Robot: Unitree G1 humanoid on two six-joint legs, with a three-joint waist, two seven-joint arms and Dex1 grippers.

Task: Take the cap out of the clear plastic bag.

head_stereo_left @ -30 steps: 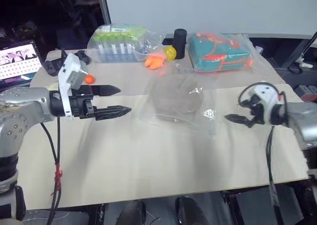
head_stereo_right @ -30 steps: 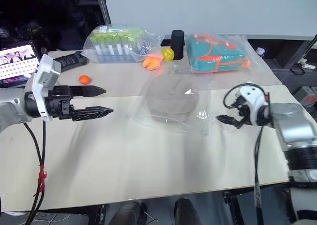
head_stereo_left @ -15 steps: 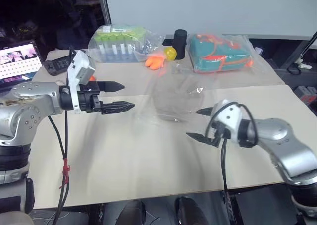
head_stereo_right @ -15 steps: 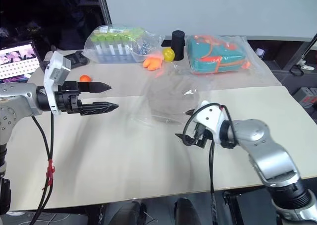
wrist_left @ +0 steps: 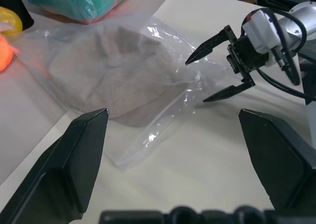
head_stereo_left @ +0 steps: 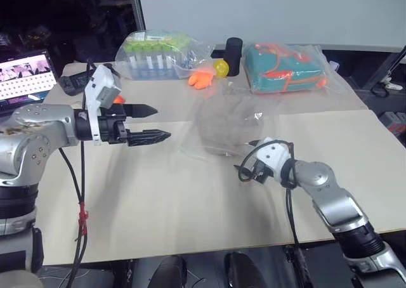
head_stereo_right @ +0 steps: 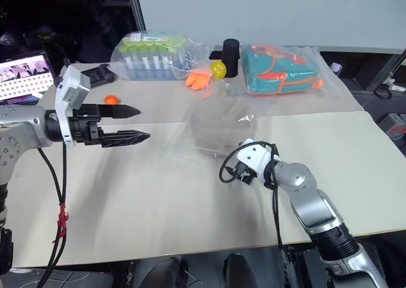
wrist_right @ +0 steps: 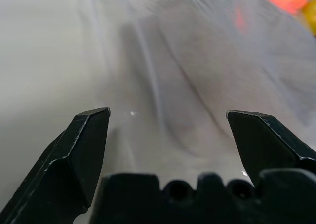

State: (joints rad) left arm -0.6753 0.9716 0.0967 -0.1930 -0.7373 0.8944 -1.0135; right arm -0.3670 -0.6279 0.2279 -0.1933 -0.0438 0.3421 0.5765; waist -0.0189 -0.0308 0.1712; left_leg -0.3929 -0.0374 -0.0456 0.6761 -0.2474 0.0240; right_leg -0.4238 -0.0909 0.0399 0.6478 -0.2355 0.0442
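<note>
A: While both sets of fingers stand apart and empty, where are the grippers?
B: Right gripper [head_stereo_left: 248, 161] sits at the near edge of the clear plastic bag [wrist_left: 148, 135]; left gripper [head_stereo_left: 154, 123] hovers well to the side.
A: And the cap [wrist_left: 116, 71]?
B: Inside the bag, flat on the table [head_stereo_left: 190, 218].
</note>
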